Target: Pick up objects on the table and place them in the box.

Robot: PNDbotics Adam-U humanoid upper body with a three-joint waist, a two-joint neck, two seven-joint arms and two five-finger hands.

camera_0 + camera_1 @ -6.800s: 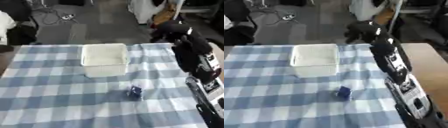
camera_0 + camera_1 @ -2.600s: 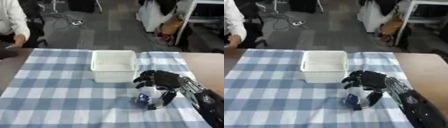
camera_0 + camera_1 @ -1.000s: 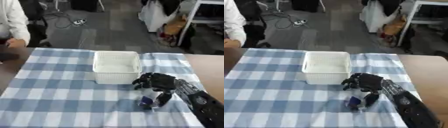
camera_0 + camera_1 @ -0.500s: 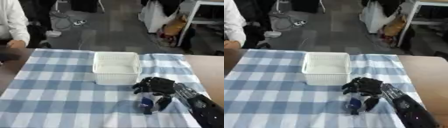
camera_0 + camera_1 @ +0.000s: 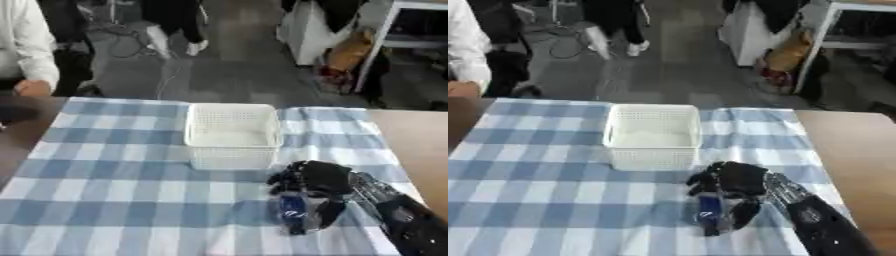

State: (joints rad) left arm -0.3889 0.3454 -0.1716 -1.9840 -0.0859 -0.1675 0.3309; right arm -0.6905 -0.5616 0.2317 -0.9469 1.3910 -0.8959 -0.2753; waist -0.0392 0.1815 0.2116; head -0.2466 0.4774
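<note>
A small dark blue object (image 5: 290, 209) lies on the checked tablecloth, in front of the white mesh box (image 5: 233, 135). My right hand (image 5: 317, 187) reaches in from the lower right and covers it, with curled fingers on either side of it; whether it is lifted off the cloth I cannot tell. The box stands just behind and to the left of the hand, and I see nothing inside it. My left hand shows in neither view.
The blue and white checked cloth (image 5: 114, 200) covers most of the table; bare brown tabletop (image 5: 411, 145) shows at the right. A person in a white shirt (image 5: 26, 55) sits at the far left edge. Chairs and clutter lie beyond the table.
The right hand came down from high at the back right to the blue object. Over the last second it stayed on the object and the view shifted slightly.
</note>
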